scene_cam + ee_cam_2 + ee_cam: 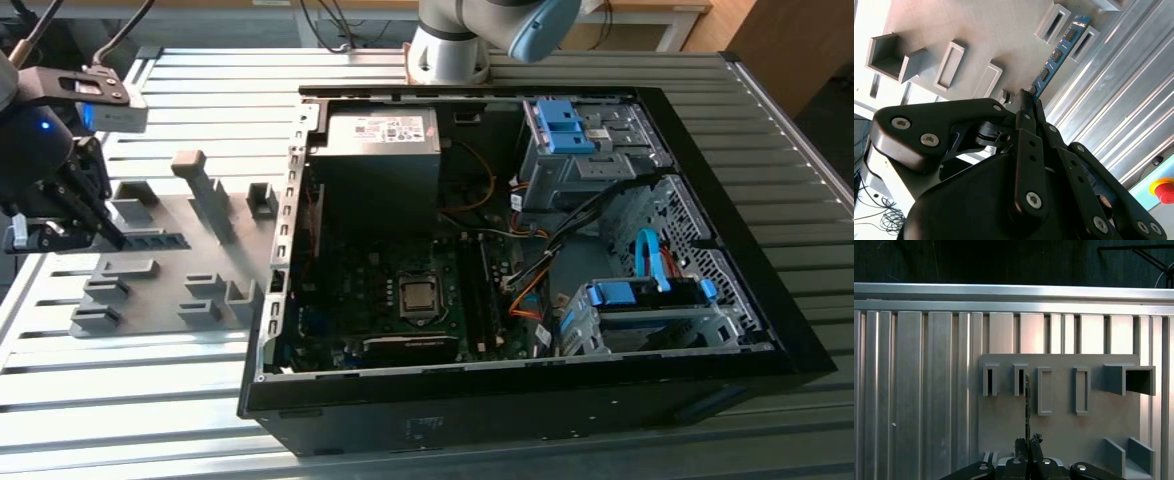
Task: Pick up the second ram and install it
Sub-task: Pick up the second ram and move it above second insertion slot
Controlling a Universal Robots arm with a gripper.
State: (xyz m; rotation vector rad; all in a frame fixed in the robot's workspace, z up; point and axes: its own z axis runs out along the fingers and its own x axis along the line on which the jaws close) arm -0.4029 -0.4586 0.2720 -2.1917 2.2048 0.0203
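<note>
My gripper [1027, 102] is shut on one end of the second ram [1058, 54], a thin blue-green stick with dark chips. The stick juts out from the fingertips over the grey fixture plate [949, 30], its far end by two narrow slot holders [1051, 22]. In the first wrist view the ram [1027, 405] shows edge-on, rising from the gripper [1028, 444] beside a slot holder [1019, 380]. In the exterior view the gripper [74, 228] hangs at the far left over the plate [174, 290], with the ram [147, 240] dark and level.
An open computer case [747, 370] lies on the ribbed metal table [134, 400], to the exterior view's right of the plate. Inside are the motherboard [400, 295], a power-supply box [376, 140], cables and blue drive-bay clips [561, 125]. The arm's base [447, 50] stands behind.
</note>
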